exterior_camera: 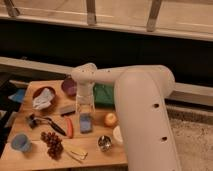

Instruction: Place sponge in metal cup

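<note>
The light-blue sponge (85,122) lies flat on the wooden table (30,160), near its middle. The small shiny metal cup (104,143) stands upright to the front right of the sponge, close to the table's front edge and apart from it. My gripper (85,108) hangs from the white arm (135,100), pointing down just behind and above the sponge. Nothing shows in its grasp.
A white cup (118,135) and an orange fruit (110,119) are next to the metal cup. Also on the table are a grey block (67,109), red bowl with cloth (43,97), purple bowl (69,86), green object (104,95), black brush (42,122), grapes (52,144) and blue cup (20,143).
</note>
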